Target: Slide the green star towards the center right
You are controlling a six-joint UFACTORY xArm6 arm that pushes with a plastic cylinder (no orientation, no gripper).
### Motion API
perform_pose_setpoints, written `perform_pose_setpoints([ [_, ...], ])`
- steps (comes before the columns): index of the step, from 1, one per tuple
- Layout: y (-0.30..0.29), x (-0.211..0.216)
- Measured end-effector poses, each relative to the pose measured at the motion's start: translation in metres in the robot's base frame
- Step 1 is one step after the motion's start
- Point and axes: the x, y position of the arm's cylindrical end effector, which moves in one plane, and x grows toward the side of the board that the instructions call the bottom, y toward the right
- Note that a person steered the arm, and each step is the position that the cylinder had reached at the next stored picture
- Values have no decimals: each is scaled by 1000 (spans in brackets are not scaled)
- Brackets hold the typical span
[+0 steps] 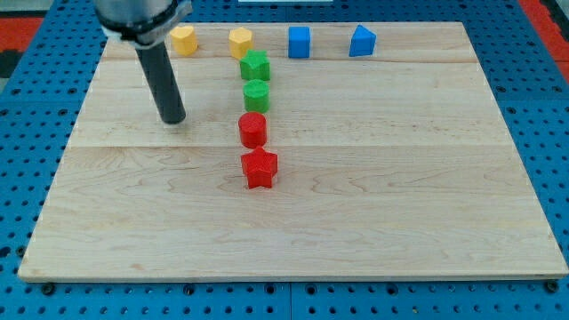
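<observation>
The green star (255,66) lies near the view's top, left of centre, on the wooden board (400,178). A green round block (256,94) sits just below it. My tip (173,119) is at the lower end of the dark rod, well to the left of both green blocks and slightly below the round one, touching neither.
A red round block (252,130) and a red star (260,168) continue the column below the green blocks. Along the top edge lie two yellow blocks (183,39) (240,42), a blue cube (299,42) and a blue block (362,41). Blue pegboard surrounds the board.
</observation>
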Motion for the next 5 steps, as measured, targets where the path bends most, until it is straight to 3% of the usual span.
perform_pose_setpoints([
  [2, 24, -90],
  [3, 105, -91],
  [4, 217, -59],
  [5, 278, -43],
])
